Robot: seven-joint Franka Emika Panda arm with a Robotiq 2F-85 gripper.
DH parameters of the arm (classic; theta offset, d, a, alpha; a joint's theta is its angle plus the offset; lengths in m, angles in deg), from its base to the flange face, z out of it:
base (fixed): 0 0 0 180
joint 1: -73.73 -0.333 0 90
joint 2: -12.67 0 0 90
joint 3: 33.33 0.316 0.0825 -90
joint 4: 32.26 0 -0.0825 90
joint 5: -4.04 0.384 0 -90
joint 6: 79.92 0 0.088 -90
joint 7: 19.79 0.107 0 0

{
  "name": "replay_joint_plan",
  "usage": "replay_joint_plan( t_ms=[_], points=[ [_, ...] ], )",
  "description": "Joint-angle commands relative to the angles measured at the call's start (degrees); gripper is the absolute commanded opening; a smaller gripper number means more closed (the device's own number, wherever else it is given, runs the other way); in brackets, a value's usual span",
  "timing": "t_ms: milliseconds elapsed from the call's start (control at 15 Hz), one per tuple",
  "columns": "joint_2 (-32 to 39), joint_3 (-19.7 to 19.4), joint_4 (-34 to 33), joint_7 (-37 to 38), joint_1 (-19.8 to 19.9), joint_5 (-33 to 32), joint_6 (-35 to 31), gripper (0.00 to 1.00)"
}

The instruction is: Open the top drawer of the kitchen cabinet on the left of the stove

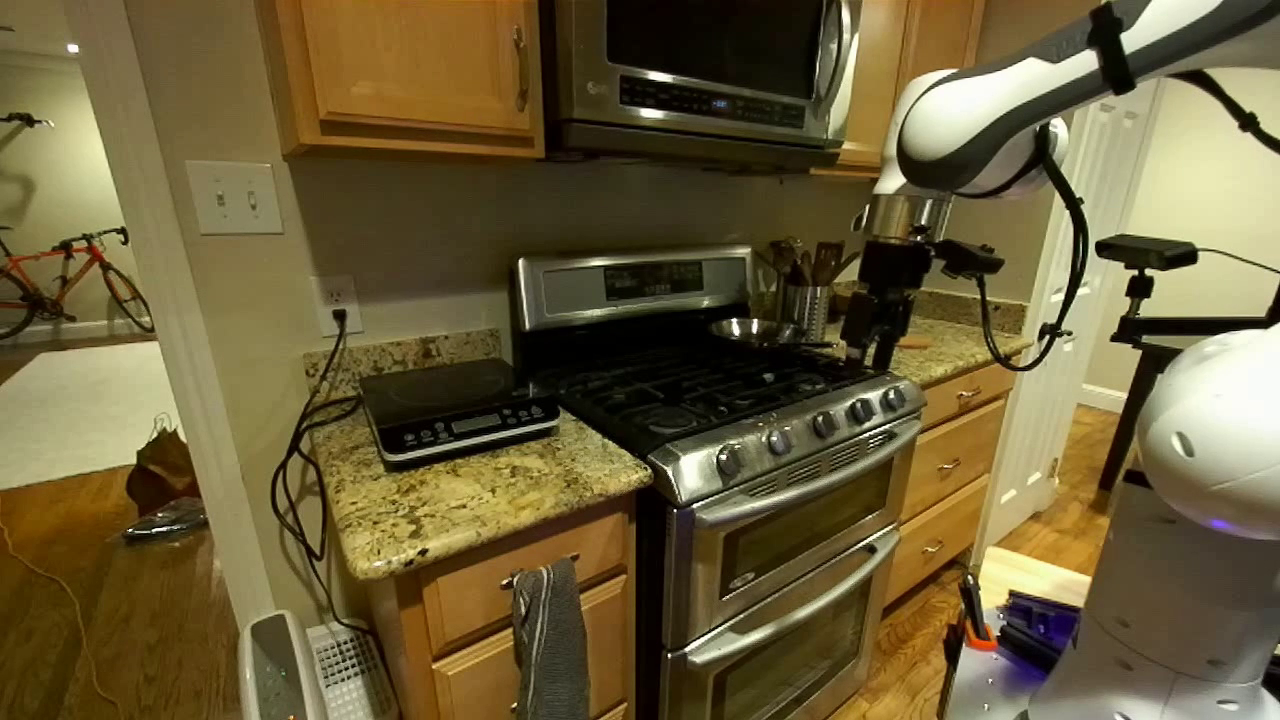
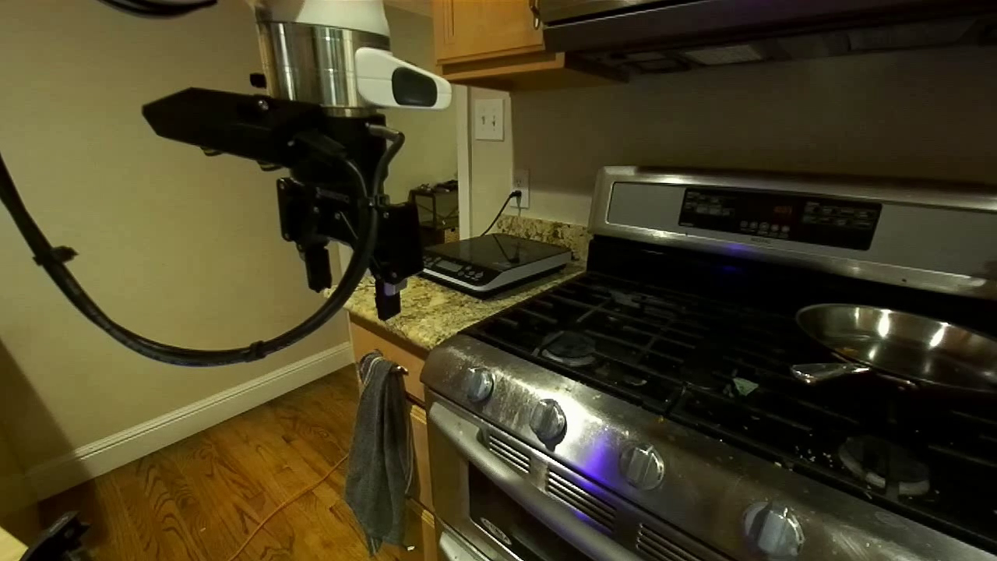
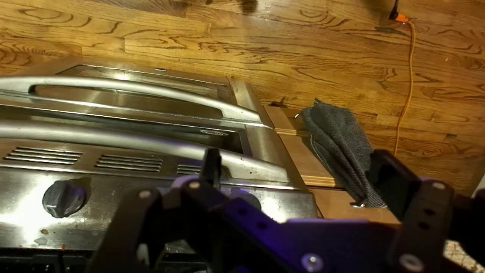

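Jaws spread wide with nothing between them, the gripper points roughly downward, higher than the top drawer and apart from it. That drawer sits closed beneath the stone counter, in the kitchen cabinet just left of the stove, and a gray towel hangs over its handle. I'd expect a firm first tug and then an easy slide, heavier or lighter by what lies inside, which can't be seen from where I stand. Its flat wooden front gives little to pinch; the metal handle is the place to take hold, though it looks thin and probably slick. The towel seems soft and loose, so it could bunch under the fingers or slide and spoil the grip. I'd go for a bare end of the handle, clear of the towel, and pull level toward the near side.

As for the arm, it reaches in from the right, slopes down to a bent wrist, and holds the gripper somewhere by the stove's near edge, touching nothing that I can make out. To reach the handle it would likely have to swing left, drop and tilt forward.
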Motion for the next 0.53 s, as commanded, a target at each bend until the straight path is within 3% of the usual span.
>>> replay_joint_plan(
  t_ms=[0,467],
  points=[
    [-0.70,2.28,0.66,-1.38,-1.77,1.21,-0.13,1.00],
    [0.01,9.29,2.32,-5.24,-12.39,4.38,-3.05,1.00]
  ],
)
